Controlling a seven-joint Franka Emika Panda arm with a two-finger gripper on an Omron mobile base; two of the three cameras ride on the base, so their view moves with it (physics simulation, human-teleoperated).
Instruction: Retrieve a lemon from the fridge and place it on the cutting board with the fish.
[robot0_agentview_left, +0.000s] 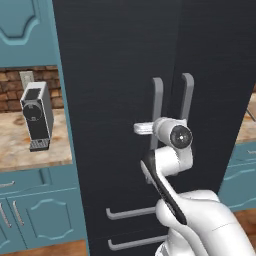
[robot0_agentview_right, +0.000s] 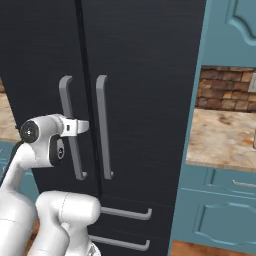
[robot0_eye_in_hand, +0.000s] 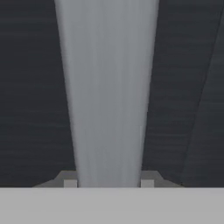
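Far left in the left base view, a coffee machine (robot0_agentview_left: 36, 116) sits on the marbled surface (robot0_agentview_left: 25, 145) under teal cabinets (robot0_agentview_left: 27, 22), clear of the work & irrelevant to this step.

Next right, the fridge (robot0_agentview_left: 115, 75): left door slightly ajar, right one shut, so the lemon, presumably inside, can't be seen; cutting board and fish aren't anywhere in these frames either.

Mid-door, the gripper (robot0_agentview_left: 150, 128) has its jaws clamped on the left door handle (robot0_agentview_left: 157, 100), the left bar of the pair. Hand view confirms: the grey bar (robot0_eye_in_hand: 107, 87) runs straight up between the two fingertips (robot0_eye_in_hand: 70, 182), one each side, touching. Grip sits about mid-height on the bar, prob. for a steady pull on the door.

Right handle (robot0_agentview_left: 187, 95) untouched, just beside.

Judgement: task barely begun; door must swing open first. Risk: jaws sliding along the smooth bar as the arm pulls.
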